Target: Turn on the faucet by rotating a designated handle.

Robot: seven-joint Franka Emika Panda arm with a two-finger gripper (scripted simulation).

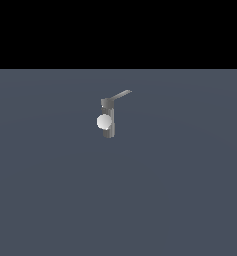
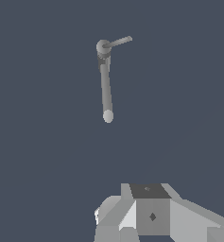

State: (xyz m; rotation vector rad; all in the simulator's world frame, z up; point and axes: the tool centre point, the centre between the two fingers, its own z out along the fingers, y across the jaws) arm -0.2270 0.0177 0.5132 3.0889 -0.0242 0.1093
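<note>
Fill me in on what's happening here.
A simulated robot arm is set to turn on a small faucet that stands alone on a plain grey floor. Nothing is touching it yet. The thin handle sticks out sideways from the top of the post, toward the exterior view's right. In the wrist view the gripper sits well away from the faucet, and whether it is open or shut cannot be told. The arm does not appear in the exterior view.

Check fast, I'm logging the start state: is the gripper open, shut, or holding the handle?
Gripper: cannot be told; only its body shows, well clear of the handle.
</note>
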